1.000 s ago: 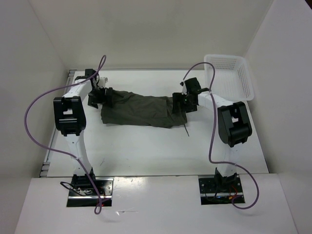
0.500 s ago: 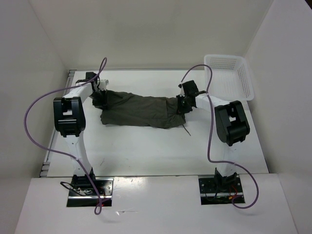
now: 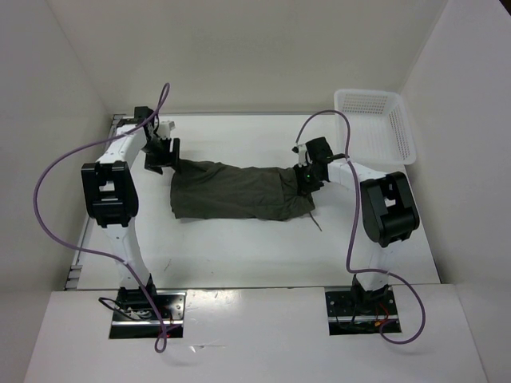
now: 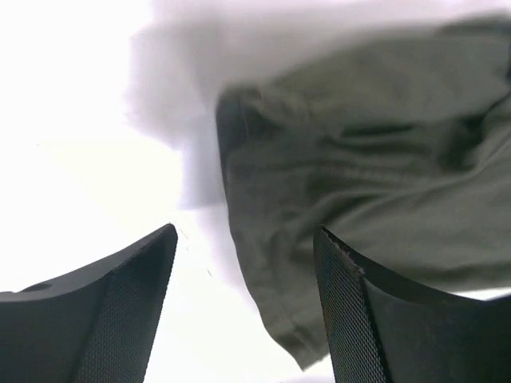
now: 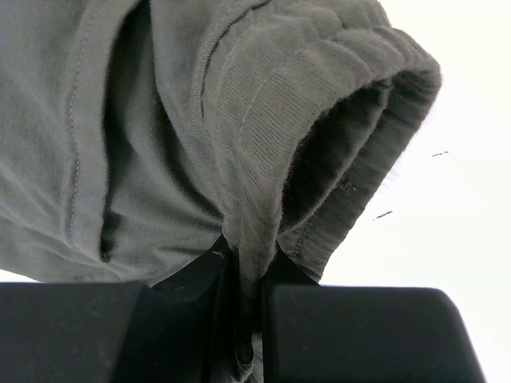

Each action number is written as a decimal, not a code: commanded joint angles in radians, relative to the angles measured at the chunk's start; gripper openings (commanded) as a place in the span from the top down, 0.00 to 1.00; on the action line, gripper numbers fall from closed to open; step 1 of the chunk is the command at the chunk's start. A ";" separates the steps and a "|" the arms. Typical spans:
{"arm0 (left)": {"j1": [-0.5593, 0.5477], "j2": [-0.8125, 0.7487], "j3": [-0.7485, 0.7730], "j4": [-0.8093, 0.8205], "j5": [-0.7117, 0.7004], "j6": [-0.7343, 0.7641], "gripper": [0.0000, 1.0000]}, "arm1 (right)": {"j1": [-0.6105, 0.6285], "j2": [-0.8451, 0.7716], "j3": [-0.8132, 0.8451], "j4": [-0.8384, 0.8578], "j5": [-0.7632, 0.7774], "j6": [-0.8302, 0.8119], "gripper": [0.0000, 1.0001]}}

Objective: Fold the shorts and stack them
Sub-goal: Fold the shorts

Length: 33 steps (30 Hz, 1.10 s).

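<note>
Dark olive shorts (image 3: 239, 191) bunched into a long rumpled band across the middle of the white table (image 3: 239, 247), well apart from the white mesh basket (image 3: 375, 124) at the far right corner. At the right end, right gripper (image 5: 246, 267) pinched tight on a fold of the ribbed waistband (image 5: 319, 76), with cloth drawn up into a ridge between the pads. At the left end, left gripper (image 4: 246, 235) with jaws spread and nothing between them, poised just beside a hemmed leg edge and not touching it, going by the wrist view. Thin drawstring (image 3: 317, 223) trailing off the near right edge onto the table.

Judging by the wrinkles and sag: light, limp, with no stiffness to hold a crease. Likely to slump, drag and double over on itself when pulled. Not fragile and not slippery, with good bite on the ribbing.

Best to take hold at the hems and waistband, thicker there thanks to the stitching, and to pinch all layers rather than the top one alone. For the left side, would aim at the leg hem corner nearest the fingers. Worth minding the drawstring, apt to snag or poke out of a fold. Folding apparently barely begun, with flattening needed first.
</note>
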 commanded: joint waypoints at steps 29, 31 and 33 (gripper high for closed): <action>0.006 0.029 0.024 0.051 0.168 0.004 1.00 | 0.001 -0.030 -0.007 -0.058 0.002 -0.099 1.00; 0.006 -0.016 0.024 0.051 0.168 0.004 1.00 | 0.001 -0.030 -0.016 -0.058 0.002 -0.108 1.00; 0.006 -0.048 0.049 0.030 0.181 0.004 1.00 | 0.001 -0.030 -0.016 -0.058 0.002 -0.108 1.00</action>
